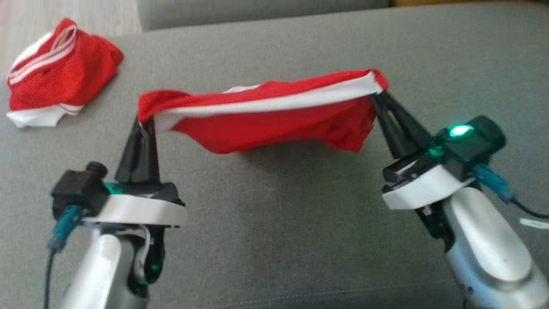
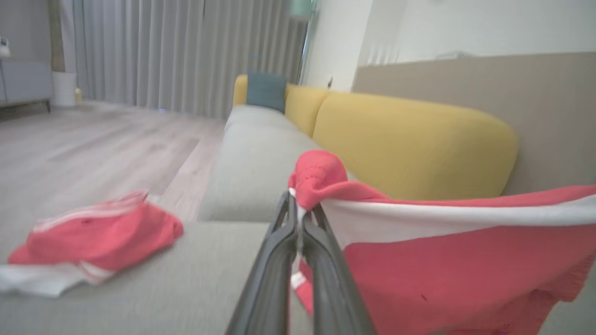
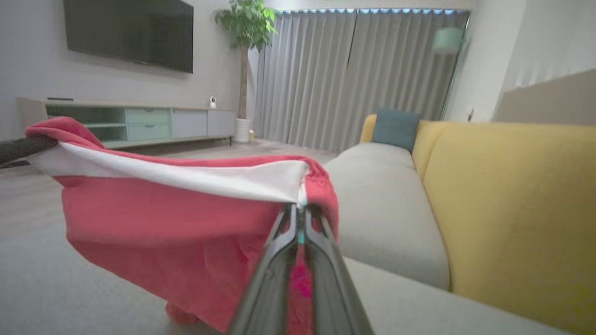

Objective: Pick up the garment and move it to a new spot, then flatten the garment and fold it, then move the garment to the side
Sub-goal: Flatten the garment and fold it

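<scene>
Overhead, the head view has a grey sofa seat (image 1: 274, 223) under both arms and a strip of pale wood floor (image 1: 25, 21) at the upper left. The garment (image 1: 274, 116), red with a white band, is stretched above the seat between the left gripper (image 1: 146, 122) and the right gripper (image 1: 377, 96). Each is pinched tight on one end of the band. A second red garment (image 1: 60, 73) lies crumpled well off to the left. The picture is soft with blur.

The left wrist view adds a yellow backrest (image 2: 409, 149), a teal cushion (image 2: 266, 90) and grey curtains (image 2: 177, 51). The cloth's lower edge is cut off by the frame.

The right wrist view shows a wall television (image 3: 128, 32), a potted plant (image 3: 242, 23) and a low cabinet (image 3: 139, 121). Whether the lowest fold touches the seat cannot be told.
</scene>
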Controlling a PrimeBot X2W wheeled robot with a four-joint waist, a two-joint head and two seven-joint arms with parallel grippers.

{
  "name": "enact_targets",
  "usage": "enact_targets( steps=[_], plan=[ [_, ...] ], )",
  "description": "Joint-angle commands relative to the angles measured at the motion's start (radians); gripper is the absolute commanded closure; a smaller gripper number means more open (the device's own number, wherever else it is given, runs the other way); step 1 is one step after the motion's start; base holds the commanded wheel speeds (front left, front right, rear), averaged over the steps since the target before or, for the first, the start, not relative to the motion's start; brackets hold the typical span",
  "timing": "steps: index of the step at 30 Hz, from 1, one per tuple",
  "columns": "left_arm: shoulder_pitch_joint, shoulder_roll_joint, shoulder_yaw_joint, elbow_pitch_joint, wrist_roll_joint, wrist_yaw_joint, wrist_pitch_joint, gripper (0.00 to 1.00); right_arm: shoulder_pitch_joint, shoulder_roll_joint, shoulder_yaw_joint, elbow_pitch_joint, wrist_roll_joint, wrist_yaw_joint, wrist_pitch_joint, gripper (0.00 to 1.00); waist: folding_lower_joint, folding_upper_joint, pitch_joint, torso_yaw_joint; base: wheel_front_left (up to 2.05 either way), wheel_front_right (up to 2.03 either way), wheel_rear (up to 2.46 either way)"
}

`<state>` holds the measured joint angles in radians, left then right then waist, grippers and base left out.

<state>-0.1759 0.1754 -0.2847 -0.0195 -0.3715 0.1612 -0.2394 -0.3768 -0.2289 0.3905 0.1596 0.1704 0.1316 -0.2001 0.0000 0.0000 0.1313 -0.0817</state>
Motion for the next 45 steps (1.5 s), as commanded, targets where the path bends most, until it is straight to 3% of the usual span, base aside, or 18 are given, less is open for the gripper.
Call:
enact_targets(
  steps=[1, 11, 17, 21, 25, 30, 35, 39, 45],
  plan=[
    [-0.053, 0.036, 0.041, -0.063, 0.015, 0.01, 0.003, 1.0, 0.01, -0.005, -0.007, -0.066, 0.003, -0.001, 0.011, 1.0, 0.0, 0.0, -0.039, -0.015, 0.0, 0.0, 0.0],
    [-0.194, 0.155, 0.054, -0.413, 0.125, 0.025, 0.167, 1.0, 0.037, -0.043, -0.096, -0.432, -0.039, -0.001, 0.127, 1.0, 0.0, 0.0, -0.141, -0.03, 0.0, 0.0, 0.0],
    [-0.296, 0.199, 0.062, -0.529, 0.157, 0.014, 0.271, 1.0, 0.025, -0.071, -0.121, -0.569, -0.048, -0.001, 0.206, 1.0, 0.0, 0.0, -0.159, -0.02, 0.0, 0.0, 0.0],
    [-0.34, 0.213, 0.066, -0.513, 0.14, 0.007, 0.35, 1.0, 0.016, -0.083, -0.112, -0.581, -0.022, -0.001, 0.255, 1.0, 0.0, 0.0, -0.152, -0.011, 0.0, 0.0, 0.0],
    [-0.357, 0.203, 0.079, -0.389, 0.058, -0.013, 0.393, 1.0, -0.022, -0.071, -0.074, -0.473, 0.056, -0.001, 0.287, 1.0, 0.0, 0.0, -0.117, -0.006, 0.0, 0.0, 0.0],
    [-0.471, 0.205, 0.1, -0.178, 0.014, -0.046, 0.391, 1.0, -0.226, -0.061, 0.002, -0.261, 0.082, -0.001, 0.255, 1.0, 0.0, 0.0, -0.016, 0.003, 0.0, 0.0, 0.0],
    [-0.721, 0.179, 0.092, 0.041, 0.019, -0.071, 0.371, 1.0, -0.545, -0.005, 0.023, -0.015, -0.002, -0.001, 0.119, 1.0, 0.0, 0.0, 0.11, 0.02, 0.0, 0.0, 0.0],
    [-0.938, 0.152, 0.079, 0.206, 0.061, -0.065, 0.318, 1.0, -0.75, 0.052, 0.001, 0.19, -0.101, -0.001, 0.02, 1.0, 0.0, 0.0, 0.216, 0.039, 0.0, 0.0, 0.0],
    [-1.035, 0.081, 0.056, 0.411, 0.05, -0.075, 0.246, 1.0, -0.84, 0.123, -0.028, 0.46, -0.177, -0.001, -0.038, 1.0, 0.0, 0.0, 0.358, 0.065, 0.0, 0.0, 0.0]
  ],
)
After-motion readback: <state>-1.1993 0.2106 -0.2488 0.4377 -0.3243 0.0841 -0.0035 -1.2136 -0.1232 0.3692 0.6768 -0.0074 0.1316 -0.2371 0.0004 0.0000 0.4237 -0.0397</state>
